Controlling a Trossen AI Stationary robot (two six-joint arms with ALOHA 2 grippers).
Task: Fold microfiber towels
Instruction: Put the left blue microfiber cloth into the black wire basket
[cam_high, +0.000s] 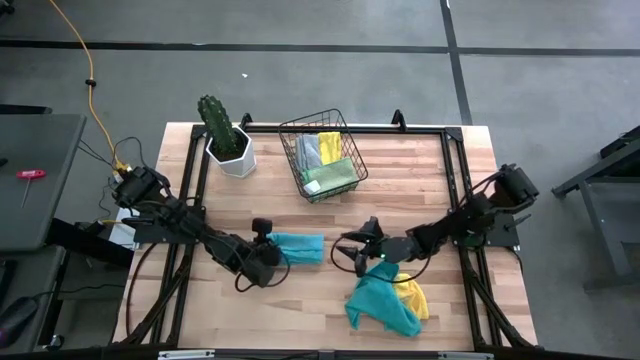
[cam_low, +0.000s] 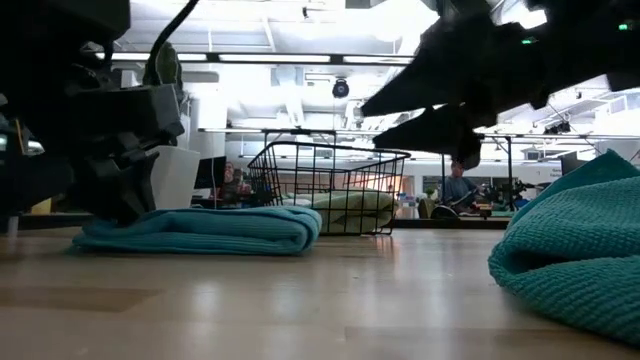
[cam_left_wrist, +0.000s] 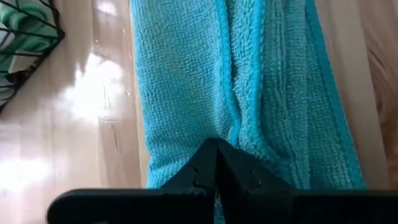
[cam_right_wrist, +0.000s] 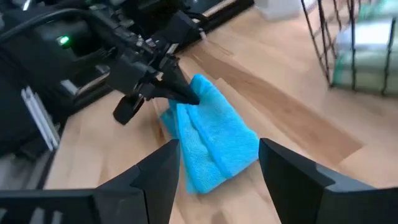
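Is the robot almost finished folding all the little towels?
Not yet. Some folded towels already sit in the wire basket. Right now the left gripper is shut on the edge of a folded teal towel lying on the table. The right gripper is open and empty above the table, near a crumpled teal towel and a yellow towel, which look unfolded.

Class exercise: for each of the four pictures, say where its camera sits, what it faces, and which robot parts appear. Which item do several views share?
High: overhead, facing down; both arms, wire basket, cactus.
Low: table height, facing the room; dark arm parts above.
Left wrist: faces the folded teal towel; left hand shut on it.
Right wrist: right hand open, empty, facing that towel.
Shared: the folded teal towel appears in all four views.
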